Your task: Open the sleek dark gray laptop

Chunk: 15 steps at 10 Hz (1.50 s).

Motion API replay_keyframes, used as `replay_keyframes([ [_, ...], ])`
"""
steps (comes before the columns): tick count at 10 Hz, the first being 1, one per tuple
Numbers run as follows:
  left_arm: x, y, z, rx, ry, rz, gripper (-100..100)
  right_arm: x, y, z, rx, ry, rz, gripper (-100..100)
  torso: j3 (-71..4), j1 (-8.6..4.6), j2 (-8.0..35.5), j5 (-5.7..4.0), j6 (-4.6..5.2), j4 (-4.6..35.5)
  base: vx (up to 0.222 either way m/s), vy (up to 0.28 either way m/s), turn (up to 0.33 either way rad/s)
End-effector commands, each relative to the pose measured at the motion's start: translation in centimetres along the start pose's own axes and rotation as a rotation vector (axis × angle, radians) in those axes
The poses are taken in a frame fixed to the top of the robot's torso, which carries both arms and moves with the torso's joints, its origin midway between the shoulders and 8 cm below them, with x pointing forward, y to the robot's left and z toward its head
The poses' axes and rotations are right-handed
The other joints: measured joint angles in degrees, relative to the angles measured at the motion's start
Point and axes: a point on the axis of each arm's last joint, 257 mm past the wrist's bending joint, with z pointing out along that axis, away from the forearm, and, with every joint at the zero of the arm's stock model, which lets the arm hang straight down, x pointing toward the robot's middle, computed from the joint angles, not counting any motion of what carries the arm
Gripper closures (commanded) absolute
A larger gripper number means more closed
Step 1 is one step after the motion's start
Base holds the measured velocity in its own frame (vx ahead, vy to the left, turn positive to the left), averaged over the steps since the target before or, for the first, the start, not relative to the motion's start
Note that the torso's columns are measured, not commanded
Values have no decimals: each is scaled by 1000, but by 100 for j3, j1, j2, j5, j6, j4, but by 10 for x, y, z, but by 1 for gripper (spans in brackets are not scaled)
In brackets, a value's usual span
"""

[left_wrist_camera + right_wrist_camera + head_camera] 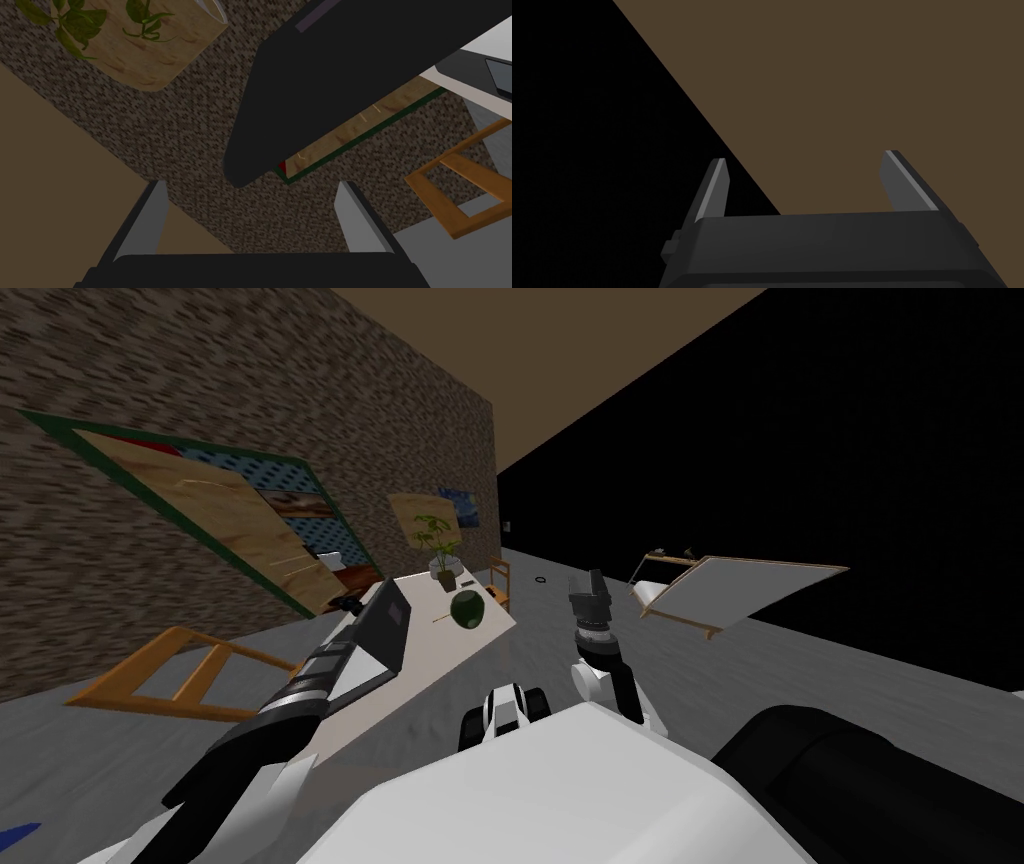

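Dark grey laptop (pixel 385 623), white table (pixel 432 650), mottled brown wall (pixel 200 388).

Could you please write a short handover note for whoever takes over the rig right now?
Left gripper: open, empty, right at a corner of the laptop lid.
Right gripper: open, empty, raised off to the side of the table.
The laptop sits on the table's near end, lid lifted off its base and standing steeply.
Done: lid is up.
Left: check that it is open far enough, then draw the left arm back.
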Motion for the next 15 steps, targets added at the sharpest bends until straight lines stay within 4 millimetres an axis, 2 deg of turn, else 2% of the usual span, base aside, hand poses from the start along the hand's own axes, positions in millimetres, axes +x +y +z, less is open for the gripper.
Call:
replay_keyframes([
  [1, -9, 19, 0, -68, -10, 46, -100, 0, 0, 0, 0, 0, 0, 0, -1, -5, -2, -1, 0, 0, 26, -38, -97],
  [4, -18, 33, 1, -120, -21, 83, -100, 0, 0, 0, 0, 0, 0, 0, 2, -7, 3, -2, -1, 1, 17, -43, -60],
  [7, -18, 29, 1, -111, -21, 77, -100, 0, 0, 0, 0, 0, 0, 0, -13, 14, -23, 3, 0, -5, 57, 11, -16],
  [8, -19, 29, 1, -112, -21, 77, 100, 0, 0, 0, 0, 0, 0, 0, -8, 4, -9, 2, -1, -4, 8, 3, 5],
  [9, -14, 28, 4, -105, -21, -1, 100, 0, 0, 0, 0, 0, 0, 0, 6, -10, 12, -4, 2, 4, -34, 67, 75],
  [11, -11, 27, 5, -101, -21, -40, 100, 0, 0, 0, 0, 0, 0, 0, 26, 22, 24, 41, 18, 1, -47, 79, 28],
  [15, 1, 20, 13, -76, -20, -237, 100, 0, 0, 0, 0, 0, 0, 0, -3, -6, -6, 6, 1, -4, -66, 98, 45],
])
